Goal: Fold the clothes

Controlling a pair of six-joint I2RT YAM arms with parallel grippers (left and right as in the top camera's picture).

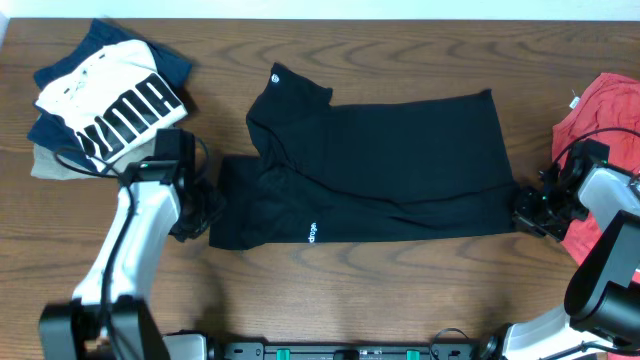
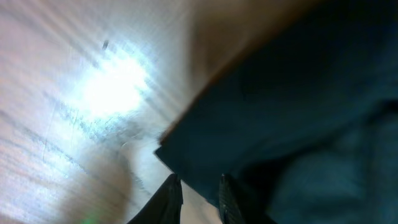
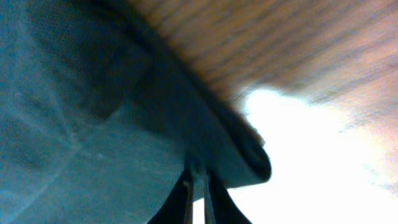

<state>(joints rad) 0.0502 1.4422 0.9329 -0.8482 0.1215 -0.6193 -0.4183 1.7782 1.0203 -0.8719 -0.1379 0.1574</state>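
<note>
The black garment [image 1: 380,165] is lying spread flat in the middle of the desk [image 1: 400,290]. The left hand [image 2: 198,186] is standing at its lower left corner, with the jaws narrowly apart. The right hand [image 3: 196,183] is sitting at the garment's right edge with its fingers almost together. I cannot tell if it is pinching the cloth.

The black garment [image 1: 400,160] is soft, matt cloth, lightly creased. The table [image 1: 400,290] is dark brown wood with fine grain, smooth enough to throw a bright glare in the 2 wrist views. The left arm [image 1: 140,235] has a smooth white plastic-looking shell.
</note>
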